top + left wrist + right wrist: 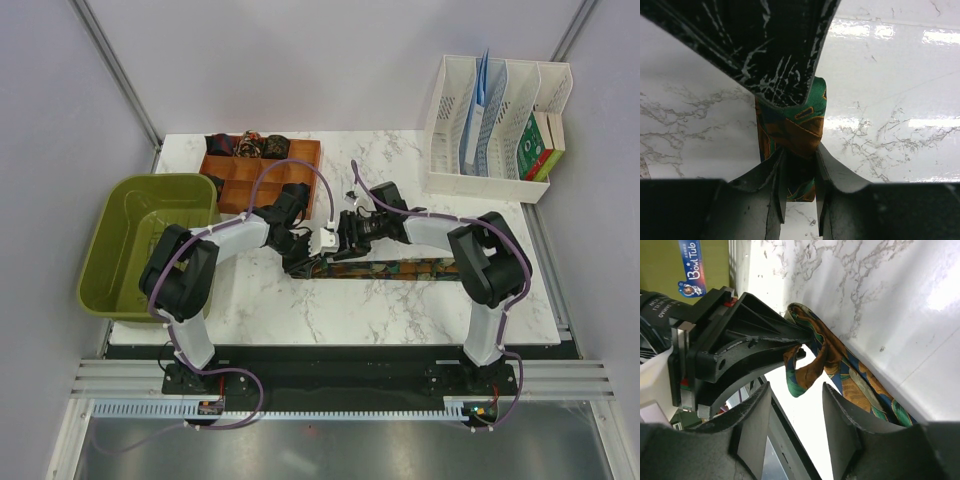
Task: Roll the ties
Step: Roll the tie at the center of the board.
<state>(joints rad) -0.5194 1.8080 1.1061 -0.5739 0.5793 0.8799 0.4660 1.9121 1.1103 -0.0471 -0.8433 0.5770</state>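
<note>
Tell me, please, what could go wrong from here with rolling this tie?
1. The left end effector pinches the patterned tie only near its folded end; that loose fold may slip out or unfurl.
2. The open right end effector sits very close to the left one, so they could collide.
3. The rest of the tie lies flat on the marble table and might drag askew.

Silver-grey arms [240, 232] with bulky black joints [182, 272] trail purple cables [322, 178]; left hand [800, 150] and right hand [795, 387] are scuffed black.

L fingers [771, 335] pinching patterned tie [860, 390], R fingers [842, 432] apart
</note>
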